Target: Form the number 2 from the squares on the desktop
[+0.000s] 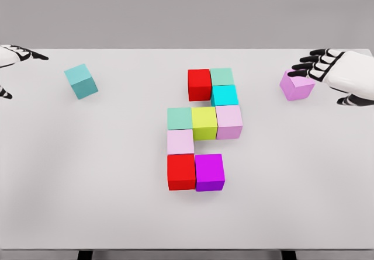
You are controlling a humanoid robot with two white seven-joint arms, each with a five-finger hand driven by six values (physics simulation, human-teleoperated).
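Judging by their crisp edges, we rate the cubes rigid and light, best pinched on two opposite flat faces. We count eleven: nine joined mid-tabletop in a partial 2, from the red cube down to the magenta cube; a teal cube loose near the far left corner; a pink cube near the far right corner. Our right hand has fingers spread, touching or just over that pink cube, not gripping. Our left hand at the left edge is mostly cropped; cannot tell.

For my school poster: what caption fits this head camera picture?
Colored blocks form most of a 2 on the table while the right hand reaches a pink block.
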